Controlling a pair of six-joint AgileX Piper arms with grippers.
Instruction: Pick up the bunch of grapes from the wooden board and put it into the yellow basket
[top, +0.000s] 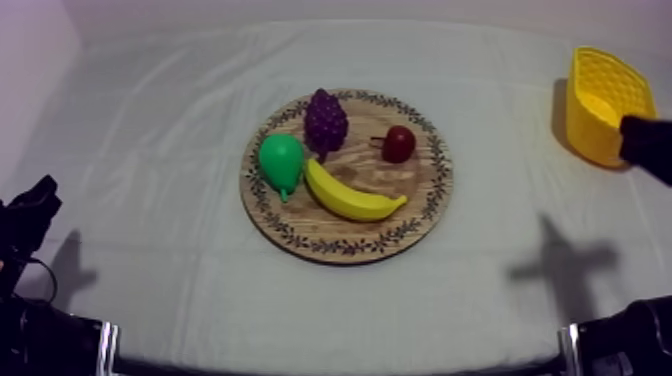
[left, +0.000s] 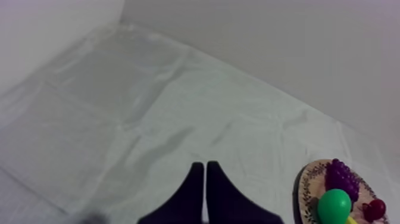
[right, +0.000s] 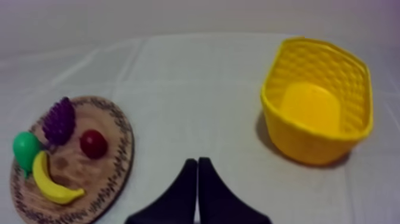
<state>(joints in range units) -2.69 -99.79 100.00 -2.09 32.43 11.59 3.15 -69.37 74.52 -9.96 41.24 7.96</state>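
My left claw (left: 205, 168) is pressed together. Its two black fingers lie side by side as a narrow wedge with nothing between them, above bare grey-white cloth (left: 149, 107). The round wooden board (left: 305, 182) lies well apart from its tips. My right claw (right: 197, 162) is closed on nothing in the same way. It hangs over the cloth between the board and the yellow basket (right: 315, 146) and touches neither.

In the top view the board (top: 405, 200), with its patterned rim, sits in the middle of the frame. The purple bunch of grapes (top: 326, 120) lies on the board's upper part, close to the rim. Just beside it, down and to the left, is the green pear (top: 281, 160). The banana (top: 350, 198) curves across the board's lower middle, and its left end is close against the pear; I cannot tell whether they touch. The small red fruit (top: 398, 144) rests toward the board's upper right, apart from the grapes.

The basket (top: 590, 130) stands at the upper right of the frame, well apart from the board. In the right wrist view its woven walls and smooth yellow floor are open to sight. A black part of my right arm (top: 648, 146) overlaps the basket's lower right corner at the frame's right edge. My left arm (top: 30, 215) shows dark at the left edge, low down. A grey shadow (top: 565, 265) lies on the cloth at the lower right.
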